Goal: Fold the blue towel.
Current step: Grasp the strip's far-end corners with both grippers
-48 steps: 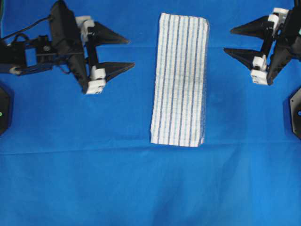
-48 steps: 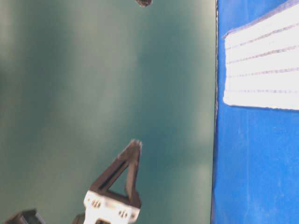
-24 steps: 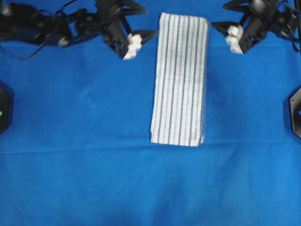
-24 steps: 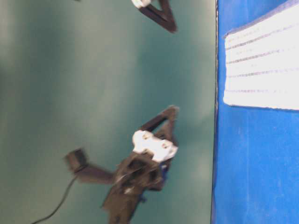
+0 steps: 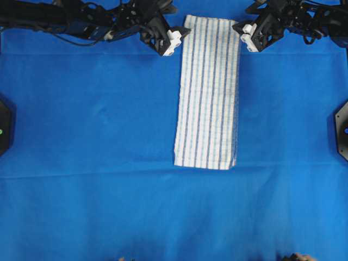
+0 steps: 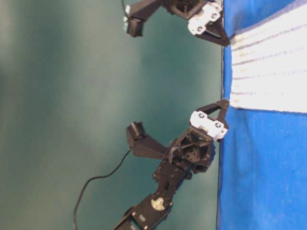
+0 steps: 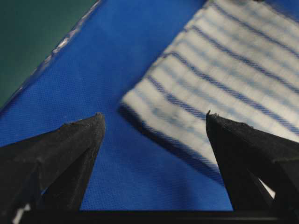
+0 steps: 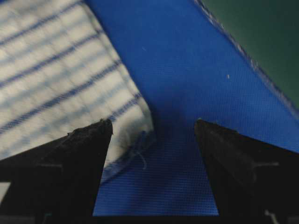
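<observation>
The blue towel (image 5: 207,92), white with thin blue stripes, lies folded into a long narrow strip in the middle of the table. It also shows in the table-level view (image 6: 268,67). My left gripper (image 5: 183,20) is open at the towel's far left corner. In the left wrist view its fingertips straddle that corner of the towel (image 7: 224,70), left gripper (image 7: 154,116). My right gripper (image 5: 241,18) is open at the far right corner. In the right wrist view the towel (image 8: 60,84) has its corner between the tips, right gripper (image 8: 153,122). Neither holds anything.
A plain blue sheet (image 5: 98,163) covers the table. The table's far edge runs just behind the towel's far end, with a dark green background beyond it (image 8: 261,32). Black fixtures sit at the left (image 5: 4,128) and right (image 5: 342,130) edges.
Both arms have swung from the towel's sides to the far end of the table and inward, onto the towel's two far corners. Both stay open. The towel has not moved.
</observation>
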Controlling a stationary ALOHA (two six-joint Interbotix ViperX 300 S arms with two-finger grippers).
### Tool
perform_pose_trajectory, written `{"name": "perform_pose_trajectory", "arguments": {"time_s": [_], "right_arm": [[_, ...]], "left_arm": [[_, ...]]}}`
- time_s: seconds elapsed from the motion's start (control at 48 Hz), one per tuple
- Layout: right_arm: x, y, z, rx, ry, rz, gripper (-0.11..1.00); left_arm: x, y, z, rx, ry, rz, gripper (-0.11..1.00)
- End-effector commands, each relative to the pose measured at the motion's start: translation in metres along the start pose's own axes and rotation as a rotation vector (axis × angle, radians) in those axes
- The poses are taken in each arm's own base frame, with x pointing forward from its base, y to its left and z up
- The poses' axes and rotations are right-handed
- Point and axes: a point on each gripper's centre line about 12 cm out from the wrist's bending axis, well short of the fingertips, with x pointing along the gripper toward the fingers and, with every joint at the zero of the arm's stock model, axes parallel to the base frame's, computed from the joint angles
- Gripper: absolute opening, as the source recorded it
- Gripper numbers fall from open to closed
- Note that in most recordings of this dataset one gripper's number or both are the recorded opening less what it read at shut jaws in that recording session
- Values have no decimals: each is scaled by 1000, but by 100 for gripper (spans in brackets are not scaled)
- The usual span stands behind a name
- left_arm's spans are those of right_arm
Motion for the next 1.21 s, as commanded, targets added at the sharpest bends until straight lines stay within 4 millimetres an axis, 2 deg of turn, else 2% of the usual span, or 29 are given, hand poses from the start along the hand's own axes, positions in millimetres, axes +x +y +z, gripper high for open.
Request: {"name": "perform_pose_trajectory", "arguments": {"time_s": [0.0,0.25,0.354,0.437,0.562,0.646,0.708,0.895,1.187], "right_arm": [[5,-3,8,2,-25,-2,69],[17,-5,3,6,0,-3,68],[17,-4,2,3,5,-2,62],[16,-1,1,-5,8,4,45],[16,4,0,-15,12,15,9],[16,5,0,-17,12,17,8],[16,5,0,-15,12,17,8],[15,5,2,-16,6,17,8],[-3,2,24,-20,-60,1,8]], "left_arm": [[4,3,16,-5,-17,4,92],[19,7,14,-9,44,10,90],[21,6,12,-10,66,9,84],[22,2,9,-1,71,1,70],[25,-4,8,14,69,-8,34],[25,-5,8,22,71,-10,13],[24,-5,8,28,71,-10,2],[21,-5,11,28,71,-10,1],[0,4,46,53,5,3,1]]}}
